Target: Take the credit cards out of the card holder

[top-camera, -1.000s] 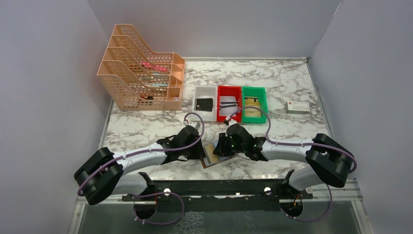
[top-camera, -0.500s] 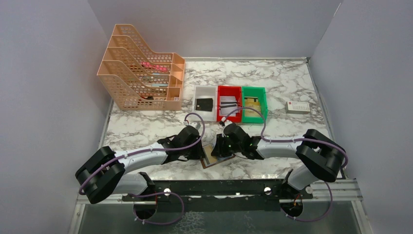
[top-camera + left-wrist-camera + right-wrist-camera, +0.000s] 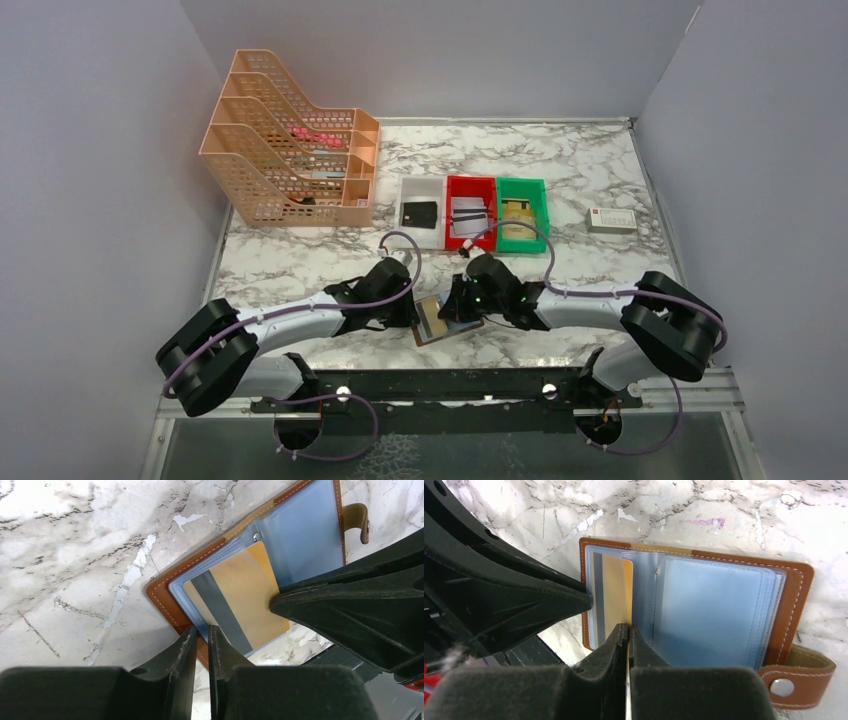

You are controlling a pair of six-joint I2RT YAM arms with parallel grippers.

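Pinching the edge of the card holder [image 3: 161, 593] with our left gripper [image 3: 209, 631], we clamp our right gripper [image 3: 628, 630] on a gold card [image 3: 246, 591] tucked inside it.

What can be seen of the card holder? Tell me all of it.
The card holder lies open and flat on the marble table. Its cover looks like brown leather with pale stitching; a tab with a metal snap sticks out at one side. Inside are pale blue clear sleeves, one holding a gold card with a grey stripe. The left gripper pinches its cover edge; the right gripper pinches the card's edge.
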